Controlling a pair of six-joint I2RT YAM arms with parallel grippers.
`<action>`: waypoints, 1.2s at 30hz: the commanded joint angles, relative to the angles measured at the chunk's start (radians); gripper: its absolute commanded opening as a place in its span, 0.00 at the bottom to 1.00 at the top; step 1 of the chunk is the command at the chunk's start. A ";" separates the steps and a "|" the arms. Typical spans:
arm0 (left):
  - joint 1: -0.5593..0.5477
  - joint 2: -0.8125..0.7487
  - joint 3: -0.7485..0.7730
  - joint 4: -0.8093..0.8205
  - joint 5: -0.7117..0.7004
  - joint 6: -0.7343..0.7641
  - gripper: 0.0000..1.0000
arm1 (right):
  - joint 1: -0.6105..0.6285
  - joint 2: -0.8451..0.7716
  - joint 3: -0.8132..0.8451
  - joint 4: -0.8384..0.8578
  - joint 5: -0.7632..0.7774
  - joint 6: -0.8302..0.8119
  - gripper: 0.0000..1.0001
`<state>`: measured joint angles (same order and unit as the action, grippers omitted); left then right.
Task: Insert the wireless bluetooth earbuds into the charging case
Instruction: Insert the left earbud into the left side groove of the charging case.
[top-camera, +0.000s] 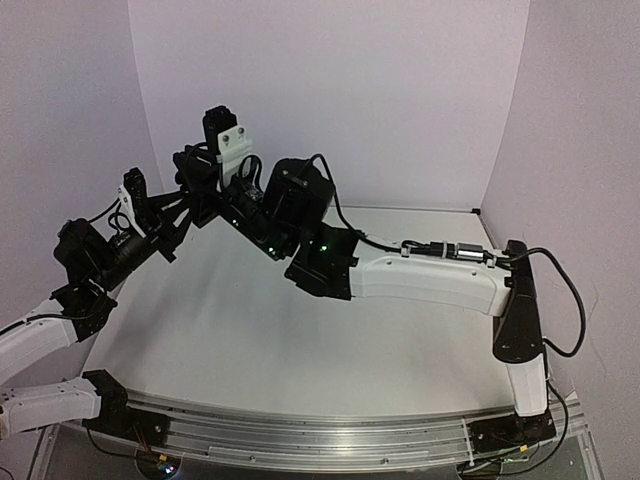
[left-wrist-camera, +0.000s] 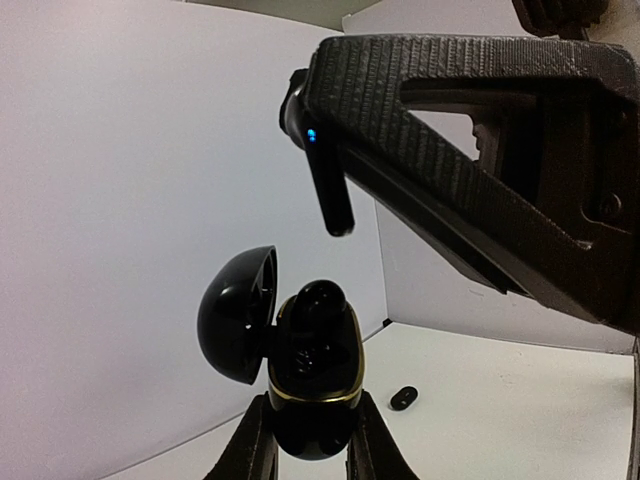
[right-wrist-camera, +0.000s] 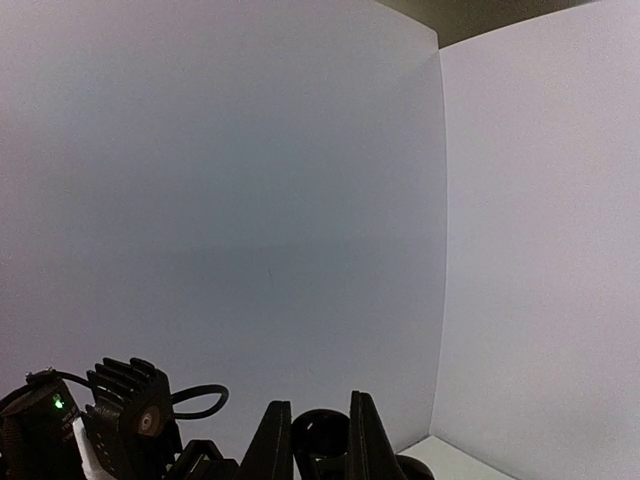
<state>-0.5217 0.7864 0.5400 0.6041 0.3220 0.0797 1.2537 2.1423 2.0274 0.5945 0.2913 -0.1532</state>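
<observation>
In the left wrist view my left gripper (left-wrist-camera: 313, 402) is shut on the black charging case (left-wrist-camera: 310, 365), which has a gold rim. Its lid (left-wrist-camera: 237, 315) stands open to the left. One black earbud (left-wrist-camera: 320, 297) sits in the case. Just above it hangs a second black earbud (left-wrist-camera: 322, 175) with a blue light, stem pointing down, pinched at the tip of my right gripper's fingers (left-wrist-camera: 450, 120). In the right wrist view my right gripper (right-wrist-camera: 320, 405) shows a rounded black shape between its fingers. In the top view both grippers meet in the air at the back left (top-camera: 215, 185); the case is hidden there.
A small black oval piece (left-wrist-camera: 403, 397) lies on the white table (left-wrist-camera: 520, 420) beyond the case. White walls close the table at the back and on both sides. Both arms (top-camera: 420, 275) are raised over the table's back left part.
</observation>
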 joint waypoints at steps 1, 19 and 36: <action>0.006 -0.009 0.017 0.041 0.016 -0.015 0.00 | 0.004 0.013 0.037 0.059 -0.001 -0.043 0.00; 0.006 -0.003 0.041 0.035 0.020 -0.063 0.00 | 0.004 0.016 0.000 0.068 -0.001 -0.061 0.00; 0.006 0.001 0.046 0.051 0.017 -0.067 0.00 | 0.004 0.019 -0.030 0.066 -0.010 -0.061 0.00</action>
<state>-0.5217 0.7864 0.5404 0.6041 0.3386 0.0246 1.2537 2.1639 2.0060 0.6167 0.2855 -0.2089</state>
